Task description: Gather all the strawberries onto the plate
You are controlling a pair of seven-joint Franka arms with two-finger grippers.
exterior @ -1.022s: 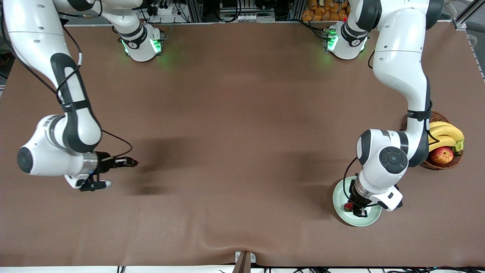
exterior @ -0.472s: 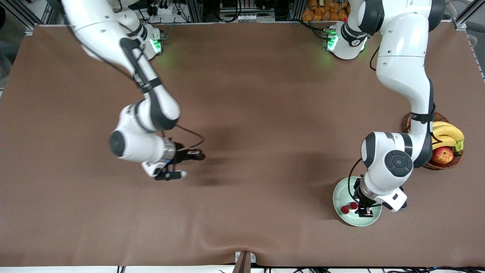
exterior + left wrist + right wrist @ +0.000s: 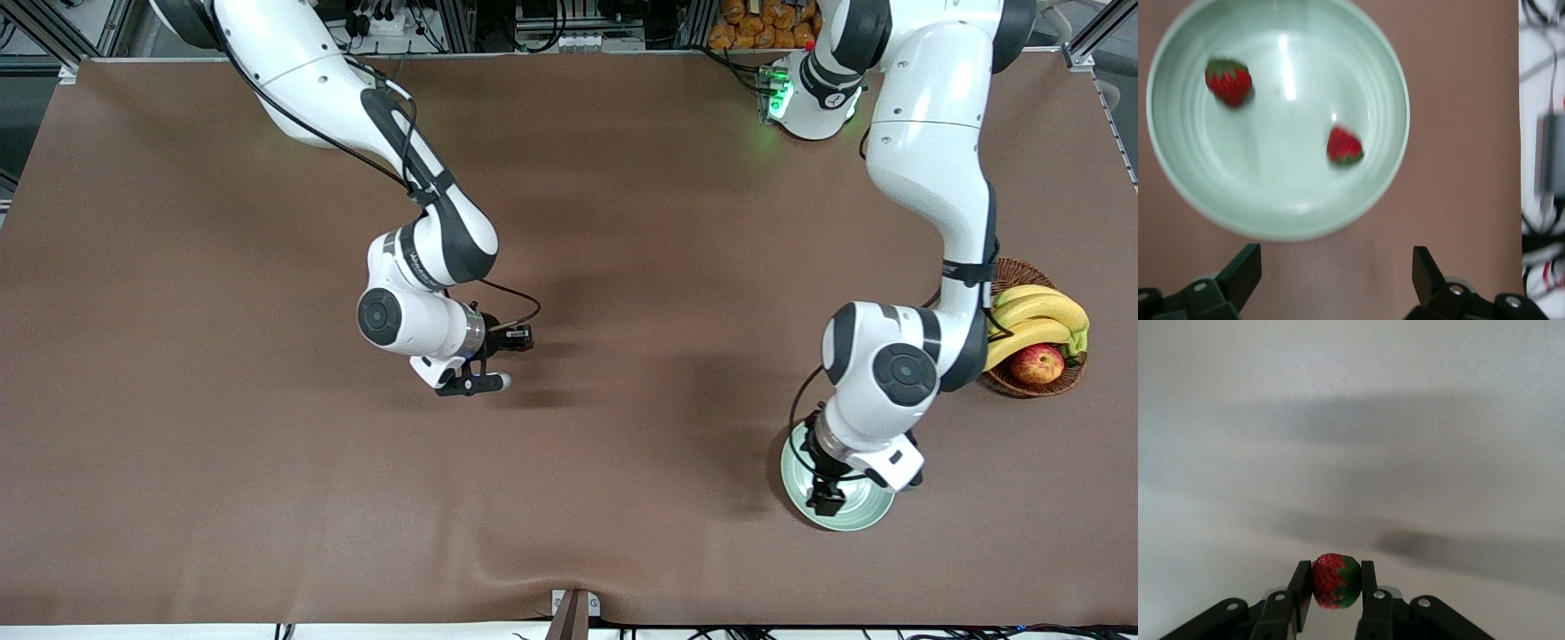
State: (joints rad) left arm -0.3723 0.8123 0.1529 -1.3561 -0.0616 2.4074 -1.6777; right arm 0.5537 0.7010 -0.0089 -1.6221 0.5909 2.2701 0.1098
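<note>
The right gripper (image 3: 1335, 590) is clamping one strawberry (image 3: 1336, 581) between its fingers, hanging over the bare middle of the brown table (image 3: 622, 222). The left gripper (image 3: 1336, 283) is hovering over the plate (image 3: 1388, 160) with its fingers spread wide apart. Two strawberries (image 3: 1229, 81) are lying in the plate, apart from each other; the plate is sitting near the wicker basket (image 3: 1022, 384) of bananas (image 3: 1036, 316) and an apple (image 3: 1037, 364)

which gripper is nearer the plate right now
Left. The left gripper hangs open right over the mint-green plate, which holds two strawberries. The right gripper is over mid-table, well toward the right arm's end, shut on a third strawberry.
</note>
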